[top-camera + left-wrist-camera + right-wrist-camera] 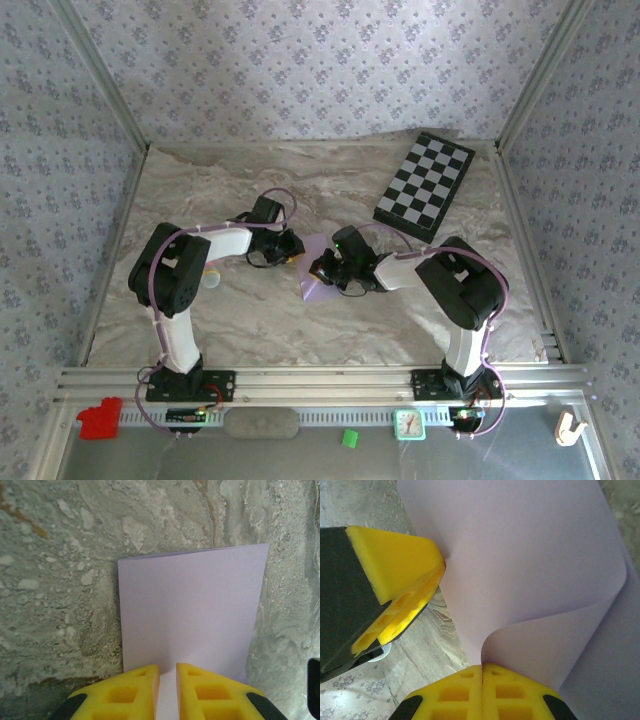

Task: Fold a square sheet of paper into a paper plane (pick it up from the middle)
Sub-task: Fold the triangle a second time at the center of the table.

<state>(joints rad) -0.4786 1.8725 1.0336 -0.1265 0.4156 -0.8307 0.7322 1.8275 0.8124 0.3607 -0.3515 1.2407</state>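
From above, the two arms meet over the middle of the table [250, 320], the left gripper [292, 252] and right gripper [320, 268] close together with the lilac sheet of paper [314, 288] between them; the chequered board [425, 185] lies well apart at the far right. In the left wrist view the yellow fingers [135, 692] stand slightly apart over the sheet, which lies flat on the table beyond them, a second layer peeking out along its far edge, so it looks doubled over. In the right wrist view the right fingers [510, 692] are clenched tight on a part of the sheet that curls up in a loose loop, with a left finger touching the sheet at the left. The right grip sits on thin paper, so any hard pull could tear it or drag it out of the pinch. The loop could also flatten crookedly and set a skewed crease, spoiling the plane's centre line.
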